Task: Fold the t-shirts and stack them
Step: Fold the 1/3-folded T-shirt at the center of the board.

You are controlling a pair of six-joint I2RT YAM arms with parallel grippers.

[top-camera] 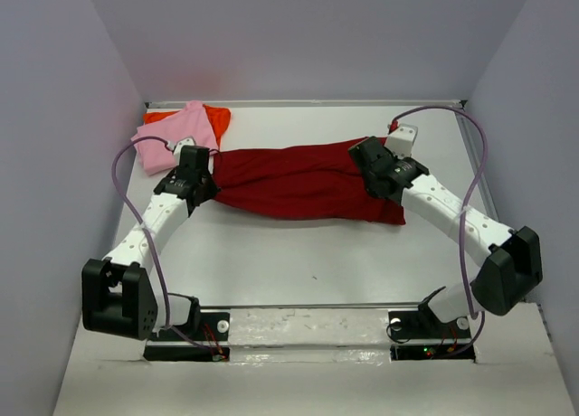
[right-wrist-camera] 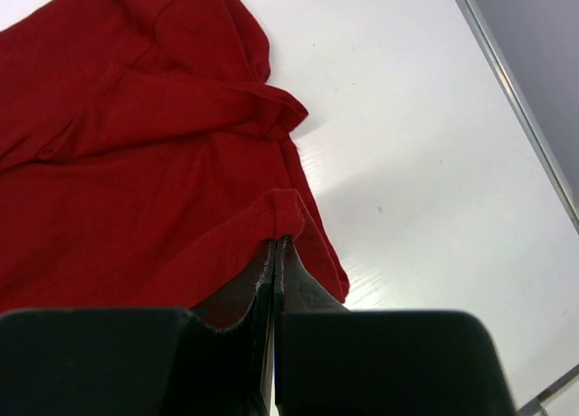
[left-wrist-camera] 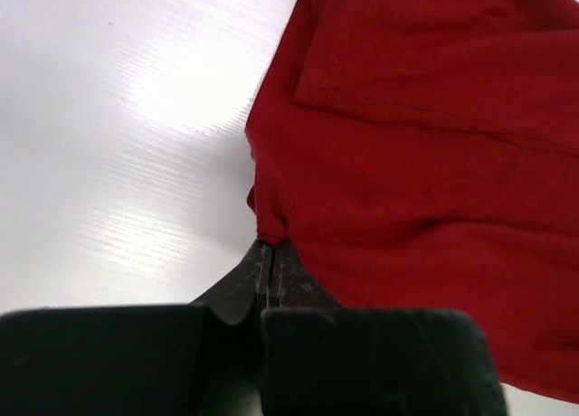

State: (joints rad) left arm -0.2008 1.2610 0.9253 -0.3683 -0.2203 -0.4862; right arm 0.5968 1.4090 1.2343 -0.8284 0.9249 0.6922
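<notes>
Edges of crimson t-shirt [top-camera: 289, 179] clamped in left claw [left-wrist-camera: 271, 246] and right claw [right-wrist-camera: 276, 242]; table [top-camera: 308, 253] middle.

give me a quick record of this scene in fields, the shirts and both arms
crimson shirt: stretched sideways across the table, not yet stacked
pink shirt: far left corner, lying on the orange shirt
orange shirt: mostly covered, one edge showing
left fingers: shut on the crimson shirt's left end
right fingers: shut on its right end
</notes>
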